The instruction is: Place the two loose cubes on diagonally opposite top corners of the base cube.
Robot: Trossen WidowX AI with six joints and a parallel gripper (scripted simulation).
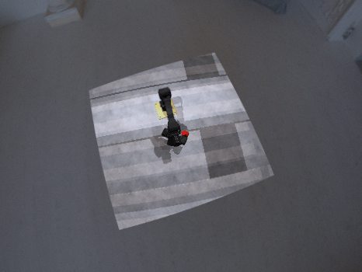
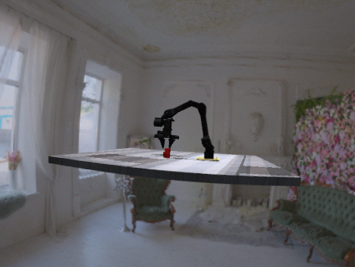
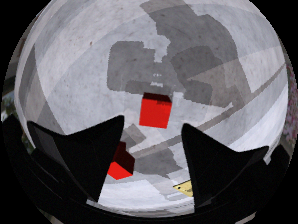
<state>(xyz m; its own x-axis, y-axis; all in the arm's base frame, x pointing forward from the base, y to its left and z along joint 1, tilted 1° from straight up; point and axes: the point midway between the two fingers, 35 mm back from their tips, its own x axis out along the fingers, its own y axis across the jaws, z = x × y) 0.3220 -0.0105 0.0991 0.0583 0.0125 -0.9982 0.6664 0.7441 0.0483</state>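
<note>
Red cubes (image 1: 185, 134) (image 2: 167, 153) show beside and below the gripper in the top and exterior views. In the exterior view they overlap into one stepped shape, so which is the base cube cannot be told. In the wrist view one red cube (image 3: 155, 114) is seen between and beyond the fingertips. Another red cube (image 3: 120, 170) is partly hidden by the left finger. A third cube cannot be made out. My gripper (image 2: 167, 147) (image 3: 154, 124) is open and points down, its fingertips above the red shape in the exterior view, with nothing held.
The arm stands on a yellow base plate (image 1: 160, 110) (image 2: 215, 159) (image 3: 185, 188). The striped table top (image 1: 132, 175) (image 2: 263, 168) carries the arm and the cubes. The arm and its shadows cover part of the table in the top view.
</note>
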